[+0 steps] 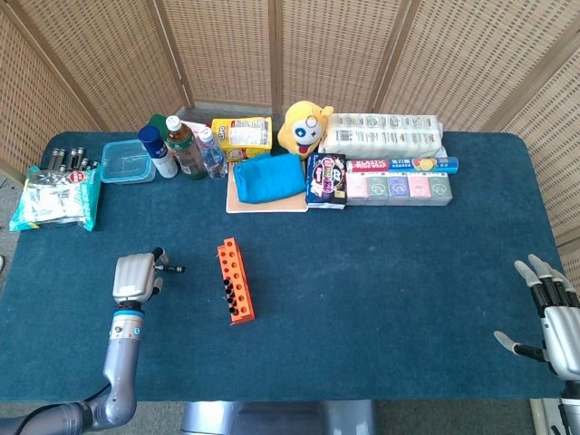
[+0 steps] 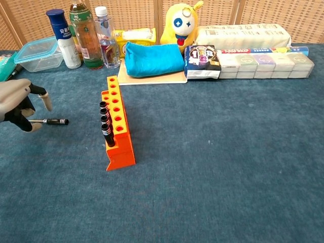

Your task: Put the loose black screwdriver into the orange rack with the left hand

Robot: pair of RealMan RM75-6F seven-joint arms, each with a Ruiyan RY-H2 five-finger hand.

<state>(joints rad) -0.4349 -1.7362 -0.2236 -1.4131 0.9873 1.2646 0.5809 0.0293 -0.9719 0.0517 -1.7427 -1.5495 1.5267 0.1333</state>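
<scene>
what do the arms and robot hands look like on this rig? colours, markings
The left robot hand has a pale grey, boxy back with dark finger segments and light fingertips. Below it sits a wrist collar with a blue ring, then a silver-grey cylindrical forearm. The right robot hand matches: light grey shell, black segmented fingers with pale tips. No external cables or readable markings are visible.

- A clear plastic container (image 1: 126,161) with a blue rim sits near the table's (image 1: 390,290) far left edge.
- A white bottle with a blue cap (image 2: 63,38), a green-labelled bottle (image 2: 83,36) and a small clear water bottle (image 2: 107,37) stand side by side.
- A yellow plush toy (image 1: 304,129) stands behind a blue pouch (image 1: 268,177), which lies on a tan board (image 1: 268,205).
- A white packet (image 1: 56,197) lies at the left edge.
- A row of pastel boxes (image 1: 397,186) sits before a long white package (image 1: 384,132).
</scene>
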